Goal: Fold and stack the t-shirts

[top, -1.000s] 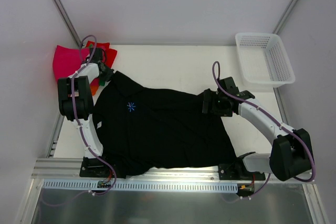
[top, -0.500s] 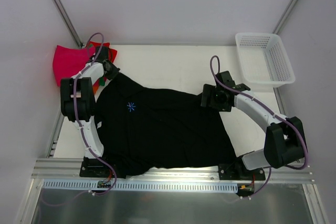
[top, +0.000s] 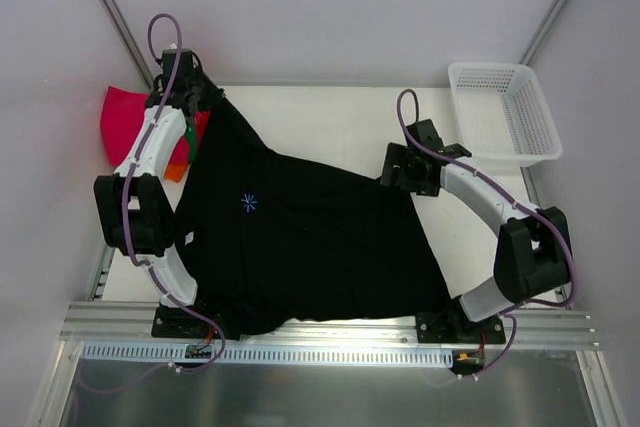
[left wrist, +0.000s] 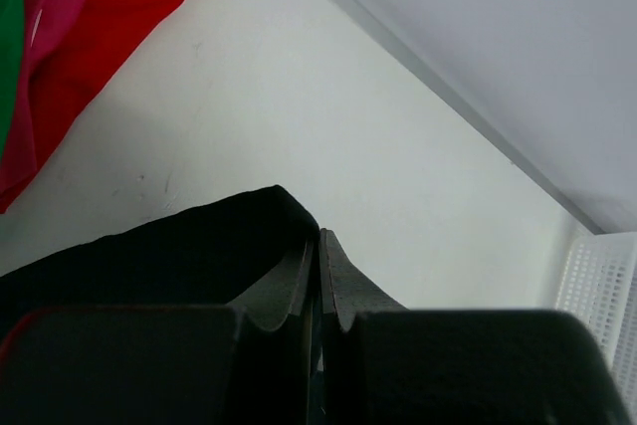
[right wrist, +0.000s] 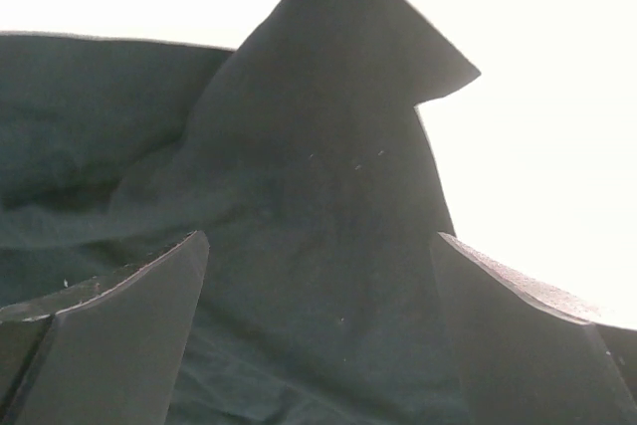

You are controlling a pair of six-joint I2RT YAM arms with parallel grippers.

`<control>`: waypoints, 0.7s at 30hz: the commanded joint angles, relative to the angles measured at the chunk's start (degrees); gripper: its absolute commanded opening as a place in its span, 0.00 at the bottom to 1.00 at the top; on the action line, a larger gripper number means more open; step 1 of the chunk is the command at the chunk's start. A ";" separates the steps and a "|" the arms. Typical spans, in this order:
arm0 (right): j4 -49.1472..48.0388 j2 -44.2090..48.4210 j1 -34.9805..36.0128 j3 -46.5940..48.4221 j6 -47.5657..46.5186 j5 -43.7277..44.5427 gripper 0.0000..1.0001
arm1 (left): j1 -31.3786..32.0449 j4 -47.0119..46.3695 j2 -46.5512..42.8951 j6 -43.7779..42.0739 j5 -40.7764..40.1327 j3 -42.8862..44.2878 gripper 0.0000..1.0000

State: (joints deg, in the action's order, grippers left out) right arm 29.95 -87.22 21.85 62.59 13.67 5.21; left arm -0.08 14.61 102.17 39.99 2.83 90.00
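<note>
Left gripper is pinched shut on the black shirt at its far-left corner, beside the pink shirt. Right gripper is spread wide, hovering over the shirt's right corner on the desk.

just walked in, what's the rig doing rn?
Both arms are working on one black t-shirt spread across the table, not yet folded. The left gripper is shut on a corner of it at the far left, where the cloth is drawn to a point beside the pile of folded shirts. The right gripper is open over the shirt's far right corner and is not gripping it. The white basket sits apart at the far right.
</note>
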 commanded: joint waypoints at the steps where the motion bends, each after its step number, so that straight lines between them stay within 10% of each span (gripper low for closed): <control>1: 0.80 -1.89 -0.84 4.73 -0.31 4.88 0.99 | -0.28 -0.55 -4.26 -1.58 0.95 2.11 0.00; 21: 5.20 -20.18 -7.08 25.39 -2.33 2.00 1.00 | -0.27 0.59 -7.95 -0.26 3.58 5.80 0.00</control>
State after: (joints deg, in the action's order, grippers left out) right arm 33.47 -107.42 15.29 84.42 12.56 8.25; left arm -0.05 16.62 96.47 39.64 3.55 92.27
